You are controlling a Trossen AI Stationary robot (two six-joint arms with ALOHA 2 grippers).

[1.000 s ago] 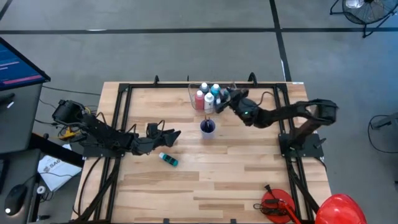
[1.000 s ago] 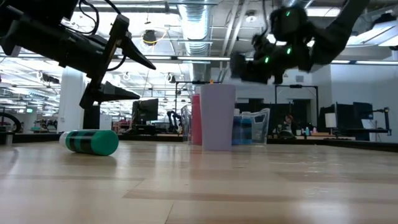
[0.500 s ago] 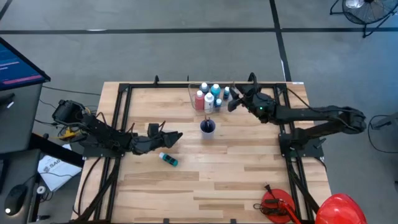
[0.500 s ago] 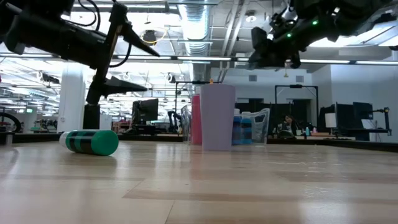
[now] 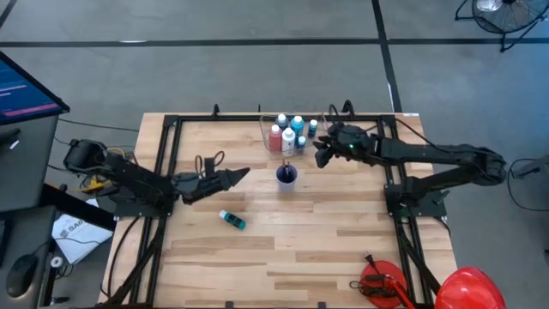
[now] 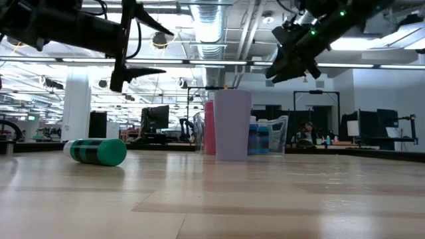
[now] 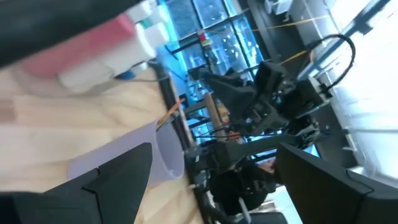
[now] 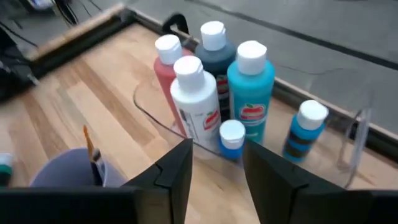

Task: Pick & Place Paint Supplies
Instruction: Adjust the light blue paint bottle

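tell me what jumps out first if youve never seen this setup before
The cluster of white-capped paint bottles standing in the clear tub at the table's far edge draws the eye, with the right gripper hovering just beside it. A lone teal bottle lies on its side mid-table, near the open left gripper, and a purple cup holding a brush stands in front of the tub.

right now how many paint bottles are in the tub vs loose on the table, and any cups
paint bottles in the clear tub: 6
teal bottle lying loose on the table: 1
purple cup: 1
total: 8
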